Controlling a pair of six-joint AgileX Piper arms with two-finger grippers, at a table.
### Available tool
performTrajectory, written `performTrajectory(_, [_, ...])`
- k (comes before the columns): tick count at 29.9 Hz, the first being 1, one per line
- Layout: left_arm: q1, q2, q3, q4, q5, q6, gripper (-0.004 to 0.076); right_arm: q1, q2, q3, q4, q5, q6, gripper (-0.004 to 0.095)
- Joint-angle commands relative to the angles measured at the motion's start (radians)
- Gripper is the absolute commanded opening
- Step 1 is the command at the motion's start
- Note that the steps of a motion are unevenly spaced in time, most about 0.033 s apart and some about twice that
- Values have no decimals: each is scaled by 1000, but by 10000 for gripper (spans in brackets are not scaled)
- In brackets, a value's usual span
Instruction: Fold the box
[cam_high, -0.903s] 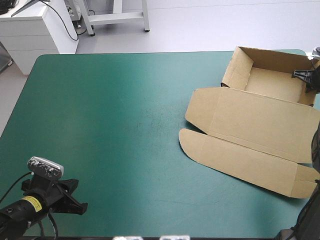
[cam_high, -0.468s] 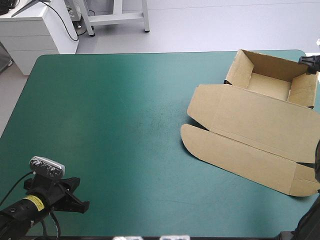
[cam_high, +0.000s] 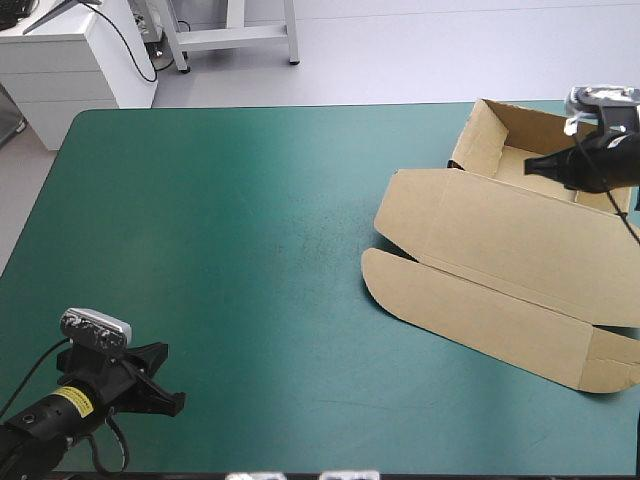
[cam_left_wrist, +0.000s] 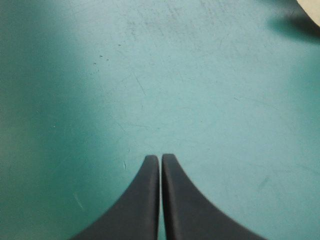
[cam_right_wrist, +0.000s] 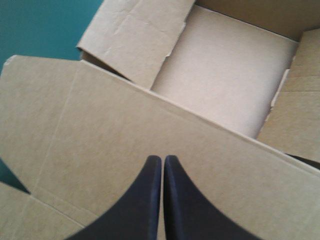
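- Nearest in, at the near-left corner of the table, the left gripper (cam_high: 175, 403) sits over bare teal-green cover (cam_high: 230, 230). Its black fingers are pressed together into one point with nothing between them, and it's well apart from the box (cam_high: 500, 240). So it isn't doing anything for the fold right now.
- Next out, on the right half of the table, is the box's front flap strip (cam_high: 480, 320). It lies flat on the cover, with a rounded ear at its left end.
- Just beyond that strip is the lid (cam_high: 510, 235), also lying flat and wide open.
- At the far-right corner is the tray (cam_high: 475, 135), and that part looks done to me. The walls are standing all round.
- In the right wrist view the tray floor (cam_right_wrist: 225, 70) is bare. The side wall (cam_right_wrist: 135, 35) looks doubled over inward, though I can't tell if it's properly locked in.
- Farthest out, the right gripper (cam_high: 530, 166) hangs over the line where the lid meets the tray. Its fingers are closed tight on each other, gripping nothing.
- The right gripper's tip doesn't touch the board, it just floats above it.
- My read is that the wall-raising and tucking is basically finished, so this is the open-tray-with-flat-lid stage. If anything's left, it's maybe pressing the side tucks home.
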Motion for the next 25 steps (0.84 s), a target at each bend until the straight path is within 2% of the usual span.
performTrajectory(1, [-4,8,-27,-28,-71,10,-8,53,-119,93,19,-112,-41,-2])
performTrajectory(7, [-4,-13,-19,-29,-72,73,-8,140,-272,266,26,-193,-69,-2])
performTrajectory(14, [-4,-142,-17,-29,-72,85,-8,240,-486,474,28,-280,-89,-3])
performTrajectory(21, [-4,-277,5,-30,-63,85,-8,258,-737,705,26,-403,-152,-2])
performTrajectory(25, [-4,-349,39,-49,-63,85,-8,258,-908,831,18,-427,-169,-2])
